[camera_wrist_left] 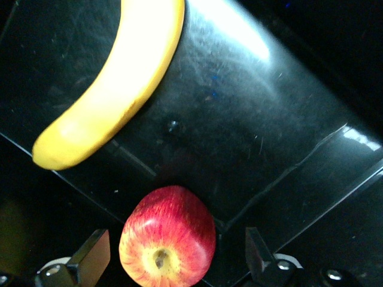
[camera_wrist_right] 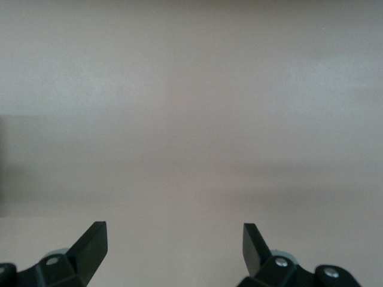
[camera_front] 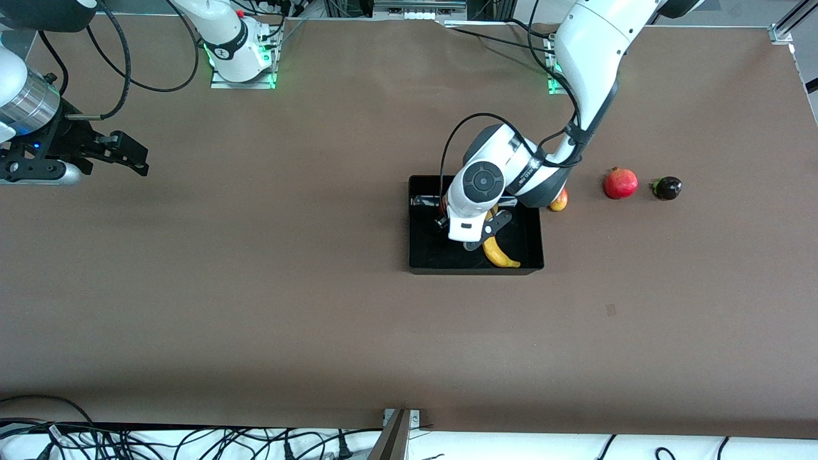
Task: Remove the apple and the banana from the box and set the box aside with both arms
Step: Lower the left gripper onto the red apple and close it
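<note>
The black box [camera_front: 422, 255] sits mid-table. The yellow banana [camera_front: 500, 252] lies in it, also seen in the left wrist view [camera_wrist_left: 114, 89]. My left gripper [camera_front: 470, 230] is down inside the box. In the left wrist view it [camera_wrist_left: 173, 257] is open around the red and yellow apple [camera_wrist_left: 167, 236], which rests on the box floor [camera_wrist_left: 251, 137] by a corner, with a gap at each finger. In the front view the hand hides most of the apple. My right gripper [camera_front: 128, 156] waits open and empty over bare table at the right arm's end, as its own view [camera_wrist_right: 173, 245] shows.
A small orange-red fruit [camera_front: 560, 200] lies beside the box, partly under the left arm. A red pomegranate [camera_front: 620, 183] and a dark round fruit [camera_front: 666, 188] lie toward the left arm's end. Cables run along the table's near edge.
</note>
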### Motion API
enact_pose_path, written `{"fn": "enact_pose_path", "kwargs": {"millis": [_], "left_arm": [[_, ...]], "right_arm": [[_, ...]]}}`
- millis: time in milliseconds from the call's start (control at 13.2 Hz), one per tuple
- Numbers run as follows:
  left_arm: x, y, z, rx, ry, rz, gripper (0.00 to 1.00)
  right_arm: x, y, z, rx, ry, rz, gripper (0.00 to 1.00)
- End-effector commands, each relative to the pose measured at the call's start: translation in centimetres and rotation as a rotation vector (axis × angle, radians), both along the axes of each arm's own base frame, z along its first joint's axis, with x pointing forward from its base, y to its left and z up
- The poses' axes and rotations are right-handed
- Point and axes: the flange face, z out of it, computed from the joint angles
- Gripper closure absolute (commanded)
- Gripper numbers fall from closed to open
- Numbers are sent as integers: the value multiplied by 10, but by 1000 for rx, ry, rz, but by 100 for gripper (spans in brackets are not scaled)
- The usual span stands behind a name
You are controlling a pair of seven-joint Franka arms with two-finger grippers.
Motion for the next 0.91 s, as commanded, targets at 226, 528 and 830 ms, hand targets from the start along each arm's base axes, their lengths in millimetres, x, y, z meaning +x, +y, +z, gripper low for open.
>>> {"fn": "enact_pose_path", "kwargs": {"millis": [226,528,830], "left_arm": [[-14,-3,-16,-6,20,17,0],[-21,-2,-30,-14,9,21,0],[-20,0,-34,-11,13,23,42]], "right_arm": [[1,0,4,-7,-7,2,0],[1,0,4,-7,-7,2,0],[1,0,4,-7,-7,2,0]]}}
